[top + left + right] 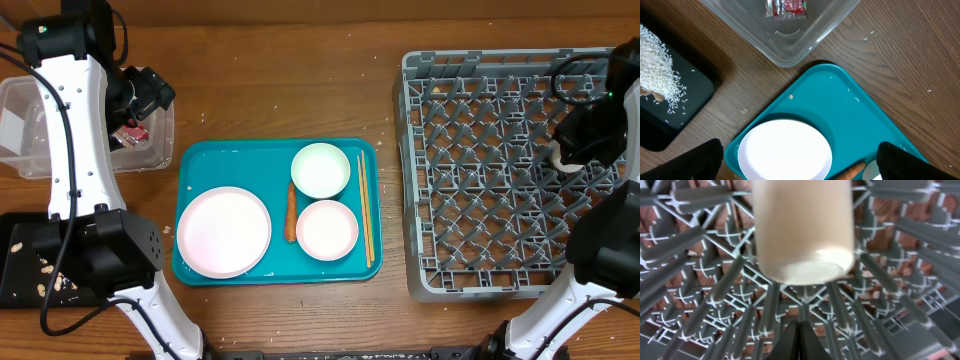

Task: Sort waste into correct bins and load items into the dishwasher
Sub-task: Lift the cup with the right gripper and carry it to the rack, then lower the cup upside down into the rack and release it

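overhead view puts the grey dish rack (470,250) on the right, and it holds only the small cup (802,230), among the pegs towards its right side. the right gripper (800,341) hangs just over the cup with its fingers pinched together on nothing, so i judge the cup loaded.

the teal tray (240,152) in the middle still carries the large plate (224,231), the far bowl (320,170), the near bowl (327,229), a pair of chopsticks (366,208) and the carrot (291,212) between plate and bowls. all of that looks left to do.

at far left the clear tub (805,42) already has the red wrapper (785,7) in it. the black tray (695,85) at near left holds the pale scraps (655,65).

the left gripper (800,162) hovers spread wide and empty over the teal tray's far left corner.
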`<state>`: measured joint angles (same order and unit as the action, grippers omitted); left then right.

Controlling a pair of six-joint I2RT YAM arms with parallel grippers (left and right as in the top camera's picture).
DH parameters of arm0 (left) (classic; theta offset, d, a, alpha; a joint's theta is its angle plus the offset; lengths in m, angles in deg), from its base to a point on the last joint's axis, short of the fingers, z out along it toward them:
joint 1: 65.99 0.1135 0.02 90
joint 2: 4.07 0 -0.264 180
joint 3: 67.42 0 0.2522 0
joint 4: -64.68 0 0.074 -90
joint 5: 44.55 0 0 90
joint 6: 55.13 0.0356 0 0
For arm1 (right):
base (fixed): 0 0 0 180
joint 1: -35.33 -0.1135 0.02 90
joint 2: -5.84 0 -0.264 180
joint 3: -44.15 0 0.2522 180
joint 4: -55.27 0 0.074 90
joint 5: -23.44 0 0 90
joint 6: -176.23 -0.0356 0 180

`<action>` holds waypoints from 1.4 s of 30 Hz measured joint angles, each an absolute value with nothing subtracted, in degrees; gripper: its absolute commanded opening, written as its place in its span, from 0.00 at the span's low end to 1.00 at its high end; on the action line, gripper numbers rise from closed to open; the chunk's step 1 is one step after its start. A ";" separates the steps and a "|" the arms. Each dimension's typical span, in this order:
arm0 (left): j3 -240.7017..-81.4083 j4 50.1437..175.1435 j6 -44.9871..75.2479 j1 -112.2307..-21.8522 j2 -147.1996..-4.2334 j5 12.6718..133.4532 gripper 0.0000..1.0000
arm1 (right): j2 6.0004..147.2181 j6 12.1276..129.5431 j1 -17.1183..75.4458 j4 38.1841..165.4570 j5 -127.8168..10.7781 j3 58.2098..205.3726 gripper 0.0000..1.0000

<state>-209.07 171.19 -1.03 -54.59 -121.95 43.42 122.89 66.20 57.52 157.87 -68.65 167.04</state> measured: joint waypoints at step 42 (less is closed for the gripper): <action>-209.05 171.19 -1.03 -54.59 -121.95 43.42 1.00 | 122.89 66.81 59.69 142.16 -72.78 164.96 0.04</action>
<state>-209.05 171.19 -1.03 -54.59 -121.95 43.42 122.89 66.81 59.69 142.16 -72.78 164.96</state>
